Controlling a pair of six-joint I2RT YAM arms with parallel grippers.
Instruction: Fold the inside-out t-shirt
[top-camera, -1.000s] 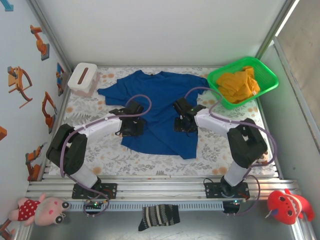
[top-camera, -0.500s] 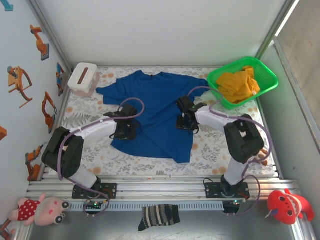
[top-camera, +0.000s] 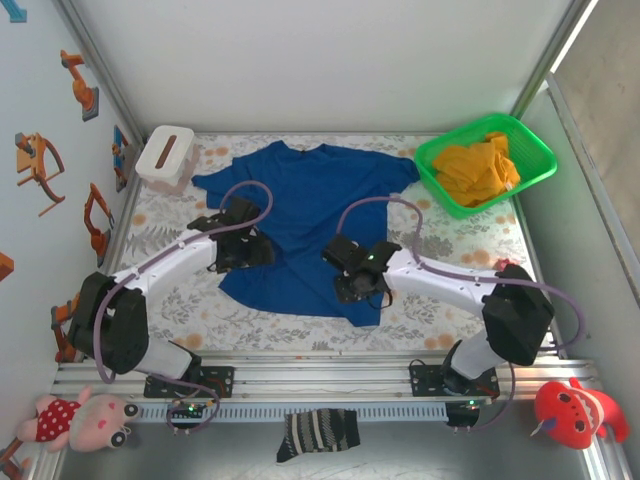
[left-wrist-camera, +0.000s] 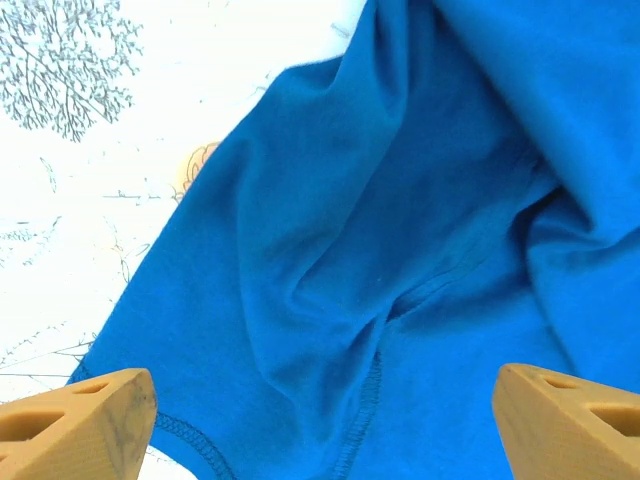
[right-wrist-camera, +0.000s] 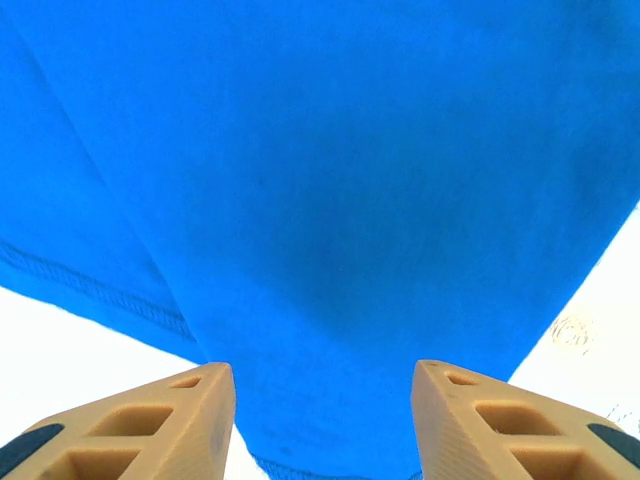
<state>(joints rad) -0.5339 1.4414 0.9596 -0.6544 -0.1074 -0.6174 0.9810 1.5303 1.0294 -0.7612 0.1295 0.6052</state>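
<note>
Blue t-shirt (top-camera: 310, 205) is lying spread on the worktop (top-camera: 455, 255), freshly released as the left pincer (left-wrist-camera: 322, 415) is standing wide apart, while the right pincer (right-wrist-camera: 320, 400), jaws apart, is shifting to the near hem, likely for regrasping.

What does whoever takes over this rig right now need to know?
Left gripper: open, nothing in it, over the rumpled left side of the t-shirt, near the hem.
Right gripper: open, nothing in it, over the right part of the hem.
The t-shirt lies spread on the table, collar at the far side, hem toward the arms.
Done: laid out; no fold visible.
Left: probably smooth the left side first, then make all the folds.
</note>
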